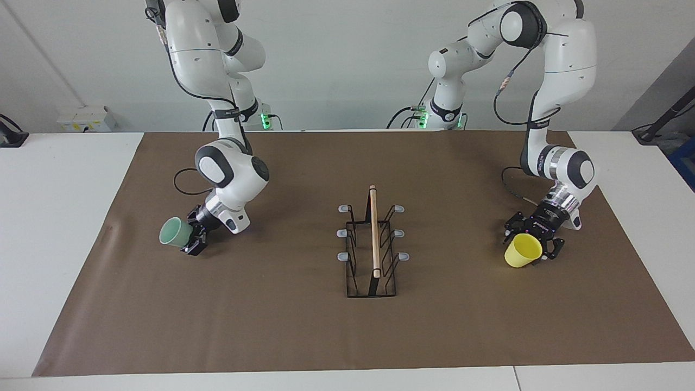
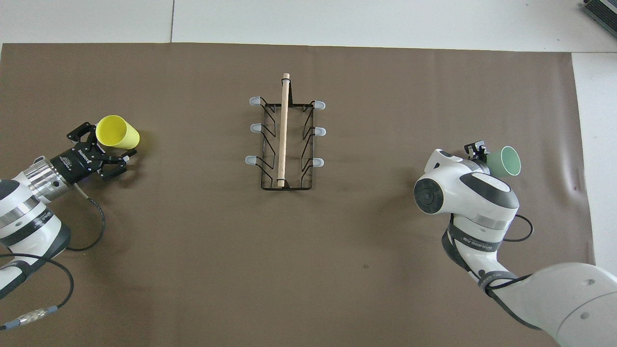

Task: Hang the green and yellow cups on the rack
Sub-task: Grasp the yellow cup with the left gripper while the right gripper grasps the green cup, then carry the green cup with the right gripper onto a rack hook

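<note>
So far nothing hung: rack bare. Right tool pinching green cup, tipped sideways. Left tool spread around yellow cup, not yet gripped.

rack alone mid-mat, open mat on every side, cups well apart at either end

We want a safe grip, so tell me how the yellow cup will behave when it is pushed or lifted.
The yellow cup stands upright with its mouth open upward, so a nudge would probably make it slide or tip over. It looks like thin plastic, likely light and easy to lift. The smooth wall may slip or flex in the left claw, which sits at its base.
</note>
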